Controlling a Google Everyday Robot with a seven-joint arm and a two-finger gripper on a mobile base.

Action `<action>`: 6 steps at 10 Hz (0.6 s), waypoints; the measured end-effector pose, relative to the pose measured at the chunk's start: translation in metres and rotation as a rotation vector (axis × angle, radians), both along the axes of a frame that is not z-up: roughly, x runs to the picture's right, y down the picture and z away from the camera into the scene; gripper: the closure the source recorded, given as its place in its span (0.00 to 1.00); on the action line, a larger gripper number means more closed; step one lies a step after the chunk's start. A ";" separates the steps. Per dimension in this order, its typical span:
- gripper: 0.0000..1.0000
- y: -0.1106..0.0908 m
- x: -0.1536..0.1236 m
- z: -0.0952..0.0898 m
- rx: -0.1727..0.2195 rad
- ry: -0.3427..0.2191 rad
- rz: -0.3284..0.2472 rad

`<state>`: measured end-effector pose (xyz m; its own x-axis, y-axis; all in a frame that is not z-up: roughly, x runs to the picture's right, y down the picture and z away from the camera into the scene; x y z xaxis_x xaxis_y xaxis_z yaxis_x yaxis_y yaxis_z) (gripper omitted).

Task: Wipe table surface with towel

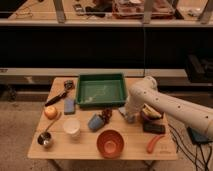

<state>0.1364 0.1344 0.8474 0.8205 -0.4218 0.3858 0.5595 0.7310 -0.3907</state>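
Pincer (129, 117) of mine hovers low over the surface (85, 149), gripping or not I cannot tell; the pale towel (122, 110) beside it looks soft and floppy, so pinch a fold

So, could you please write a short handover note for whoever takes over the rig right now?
The gripper is low over the table, right of centre, near the right corner of the green tray.
Towel: the pale patch beside the gripper may be it; not certain.
Done: cannot tell how much is wiped.
Left: wipe around the orange bowl, white cup and blue cup.
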 end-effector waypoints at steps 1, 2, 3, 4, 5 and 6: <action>0.86 0.003 -0.021 0.004 -0.010 -0.025 -0.006; 0.86 0.007 -0.033 0.006 -0.026 -0.050 -0.003; 0.86 0.015 -0.041 0.006 -0.049 -0.077 -0.010; 0.86 0.024 -0.045 0.003 -0.069 -0.101 -0.022; 0.86 0.037 -0.046 -0.003 -0.095 -0.124 -0.038; 0.86 0.050 -0.045 -0.010 -0.115 -0.139 -0.053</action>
